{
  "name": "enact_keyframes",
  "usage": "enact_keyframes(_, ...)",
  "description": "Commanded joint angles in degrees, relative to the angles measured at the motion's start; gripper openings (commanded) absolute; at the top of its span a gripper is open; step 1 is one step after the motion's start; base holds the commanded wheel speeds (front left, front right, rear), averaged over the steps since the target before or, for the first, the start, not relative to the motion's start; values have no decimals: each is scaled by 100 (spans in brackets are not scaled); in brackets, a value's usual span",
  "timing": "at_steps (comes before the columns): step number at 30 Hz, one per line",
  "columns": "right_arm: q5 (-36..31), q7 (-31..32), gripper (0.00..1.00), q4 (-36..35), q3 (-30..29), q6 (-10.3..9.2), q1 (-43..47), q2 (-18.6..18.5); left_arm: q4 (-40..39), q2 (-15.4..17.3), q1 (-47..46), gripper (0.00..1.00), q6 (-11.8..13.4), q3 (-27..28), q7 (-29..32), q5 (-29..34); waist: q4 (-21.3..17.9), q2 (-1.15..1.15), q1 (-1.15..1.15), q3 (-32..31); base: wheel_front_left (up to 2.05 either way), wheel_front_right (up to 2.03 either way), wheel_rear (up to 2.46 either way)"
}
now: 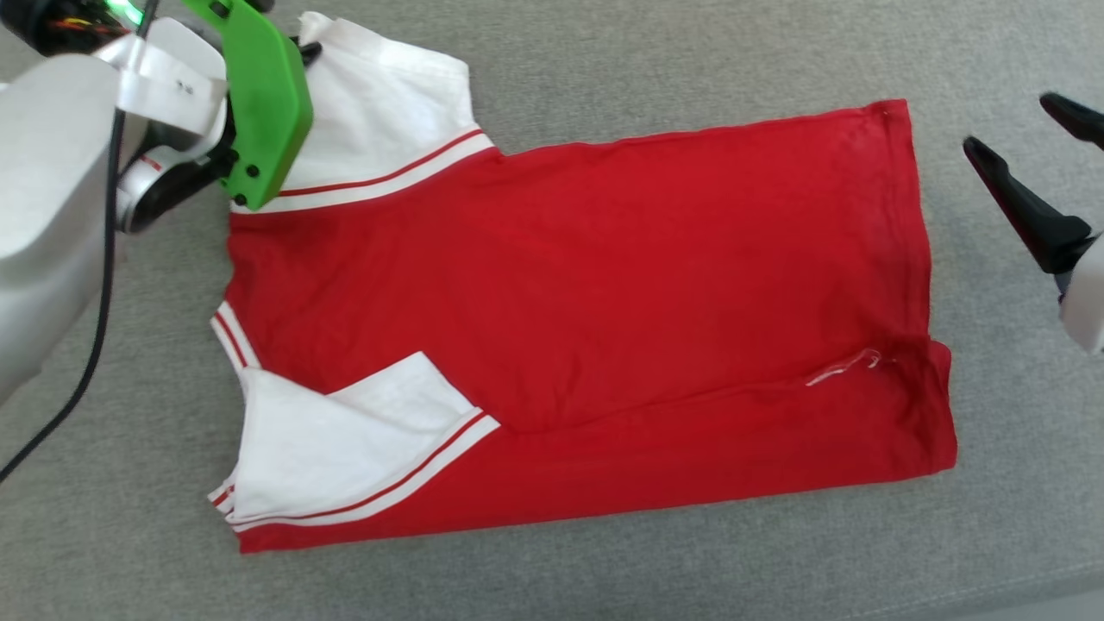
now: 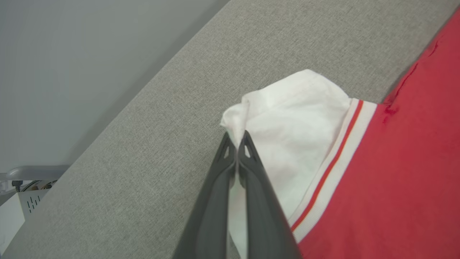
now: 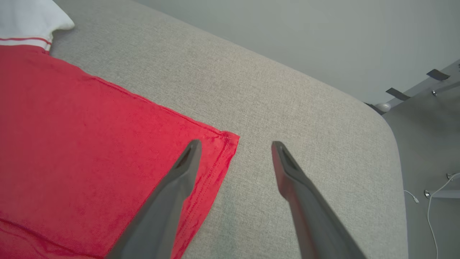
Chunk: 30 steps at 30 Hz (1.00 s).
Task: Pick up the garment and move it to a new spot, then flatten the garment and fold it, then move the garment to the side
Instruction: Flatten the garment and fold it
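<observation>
**Sleeve pinched, hem corner not yet taken**

Shirt (image 1: 586,285) lies spread on a grey pad (image 1: 604,69). Its near long edge is already folded in, with one white sleeve (image 1: 345,440) lying over the red body.

Left gripper (image 2: 237,138) is at the shirt's far sleeve (image 2: 298,118). Its jaws are pressed together on the very tip of the white cloth, with a small tuft pinched between them.

Right gripper (image 3: 236,144) hangs at the shirt's far hem corner (image 3: 230,136), jaws spread wide and nothing in them. One finger is over the red cloth, the other just off its edge. Contact with the cloth: cannot tell.

Risks, as judged:
- The bite on the sleeve is shallow, so thin fabric could slide out under a pull.
- A lift by the sleeve alone would likely raise only the sleeve and strain the striped seam while the body stays down.
- A one-sided pull with the hem end free would skew the shirt and disturb the folded edge.
- The right fingers could close past the corner and miss it.
</observation>
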Motion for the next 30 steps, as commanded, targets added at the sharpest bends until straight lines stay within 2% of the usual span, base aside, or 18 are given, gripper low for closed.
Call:
enact_keyframes(1, 301, 394, 100, 82, 125, -4, -181, -145, -75, -27, 114, 0, -14, -30, -104, 39, 239, 0, -1, -175, 0, 0, 0)
enact_keyframes(5, 855, 1423, 100, 392, 379, -4, -580, -492, -244, -100, 113, 0, -14, -80, -309, 180, 431, 0, -1, -156, 0, 0, 0)
enact_keyframes(9, 1077, 2032, 100, 788, 602, -4, -970, -535, -363, -162, 67, 0, -11, -91, -431, 275, 566, 0, -1, -82, 0, 0, 0)
enact_keyframes(12, 1075, 2259, 100, 1156, 755, -4, -1294, -434, -441, -184, -9, 0, 3, -91, -497, 364, 641, 0, -1, 11, 0, 0, 0)
enact_keyframes(22, 844, 2165, 100, 2322, 1268, -4, -1969, -15, -681, -237, -225, 0, 81, -45, -624, 518, 795, 0, -1, 344, 0, 0, 0)
enact_keyframes(25, 919, 1975, 100, 2855, 1479, -4, -1858, 191, -732, -265, -275, 0, 105, -38, -660, 552, 852, 0, -1, 449, 0, 0, 0)
enact_keyframes(30, 1145, 1699, 100, 3042, 1886, -4, -1588, 279, -758, -205, -230, 0, 120, -47, -717, 564, 841, 0, -1, 487, 0, 0, 0)
